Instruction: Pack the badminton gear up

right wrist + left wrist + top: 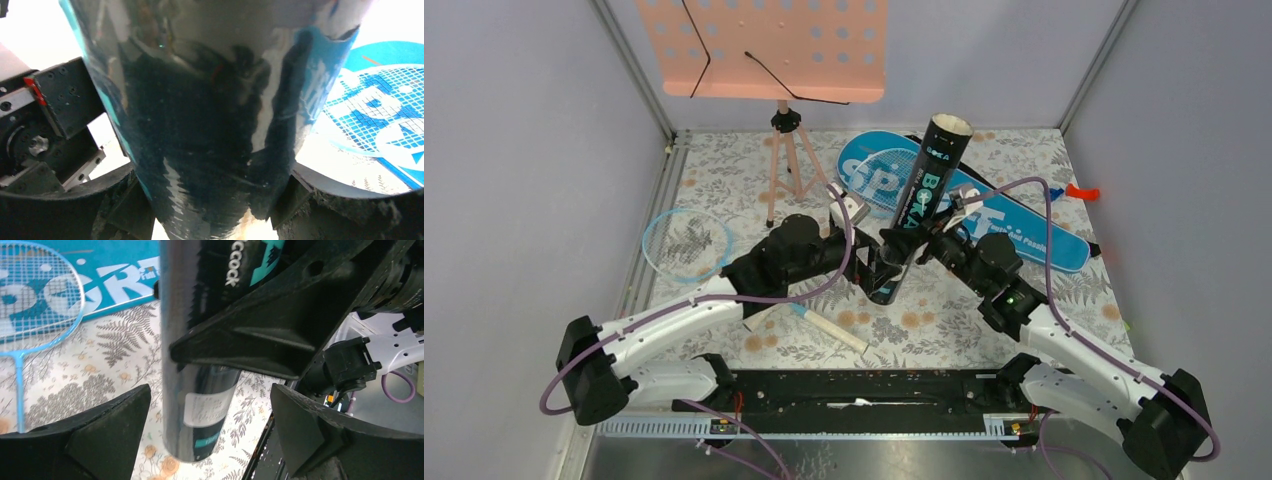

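The black shuttlecock tube (921,195) stands tilted over the fern-print tablecloth (944,320), open end up. The right gripper (212,200) clamps its lower part. The left gripper (210,390) is spread wide around it without touching. Behind lies the blue "SPORT" bag (1034,235), with grey walls (524,150) all round.

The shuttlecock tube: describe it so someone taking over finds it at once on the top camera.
Look at the middle of the floral table, just in front of the blue racket bag. There the long black tube is held up on end, tilted, clamped in the right gripper, its pale top end uppermost. It is the only dark cylinder, with teal lettering down its side.
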Available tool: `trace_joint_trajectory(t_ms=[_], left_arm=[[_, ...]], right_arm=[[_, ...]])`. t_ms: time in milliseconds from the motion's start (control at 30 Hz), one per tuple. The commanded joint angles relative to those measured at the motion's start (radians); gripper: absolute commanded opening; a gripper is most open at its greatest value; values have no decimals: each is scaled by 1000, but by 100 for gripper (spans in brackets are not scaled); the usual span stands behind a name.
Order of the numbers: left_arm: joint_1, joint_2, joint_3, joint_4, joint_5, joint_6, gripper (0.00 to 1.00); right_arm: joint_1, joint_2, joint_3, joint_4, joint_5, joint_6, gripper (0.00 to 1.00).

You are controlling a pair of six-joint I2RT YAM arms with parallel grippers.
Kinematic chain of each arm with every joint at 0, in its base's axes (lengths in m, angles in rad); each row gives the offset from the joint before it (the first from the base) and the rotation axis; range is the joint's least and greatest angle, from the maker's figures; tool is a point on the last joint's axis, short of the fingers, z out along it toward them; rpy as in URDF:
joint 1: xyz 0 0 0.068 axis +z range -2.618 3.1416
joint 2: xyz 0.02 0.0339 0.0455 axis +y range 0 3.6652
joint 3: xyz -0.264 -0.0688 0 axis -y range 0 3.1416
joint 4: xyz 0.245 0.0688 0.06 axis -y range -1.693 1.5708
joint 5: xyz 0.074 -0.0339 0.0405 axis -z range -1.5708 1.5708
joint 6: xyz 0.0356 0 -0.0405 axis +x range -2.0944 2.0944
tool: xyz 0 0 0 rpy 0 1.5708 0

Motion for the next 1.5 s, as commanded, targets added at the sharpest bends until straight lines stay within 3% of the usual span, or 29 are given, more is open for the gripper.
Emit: trace_joint_trajectory(t_ms=[0, 433, 667, 800, 867, 900, 933, 1133, 1267, 1333, 1467], left_arm=[[-6, 34, 10, 234, 81, 31, 99], [-8, 161, 12, 334, -56, 53, 97], [-11, 199, 23, 366, -45, 62, 56], [-10, 186, -36, 464, -52, 71, 41], [-11, 162, -101, 568, -67, 76, 37], [-10, 143, -141, 619, -76, 84, 36], [-10, 125, -182, 684, -83, 95, 36], [-11, -35, -437, 1013, -299, 225, 35], [-10, -172, -506, 954, -466, 359, 34], [-10, -226, -543, 946, -590, 393, 27], [-9, -326, -688, 1130, -761, 448, 30]], right_arm=[[0, 14, 21, 188, -57, 47, 20], [3, -9, 15, 225, -188, 225, 26], [3, -21, 33, 175, -295, 230, 34], [4, -53, 99, -19, -341, 139, 55], [4, -88, 143, -159, -349, 69, 81], [4, -112, 162, -225, -333, 40, 93], [5, -137, 174, -291, -306, 19, 99], [5, -309, 214, -622, -79, -40, 100], [3, -391, 215, -824, 159, 19, 100], [2, -407, 210, -915, 275, 45, 100], [2, -345, 234, -1130, 536, 92, 100]])
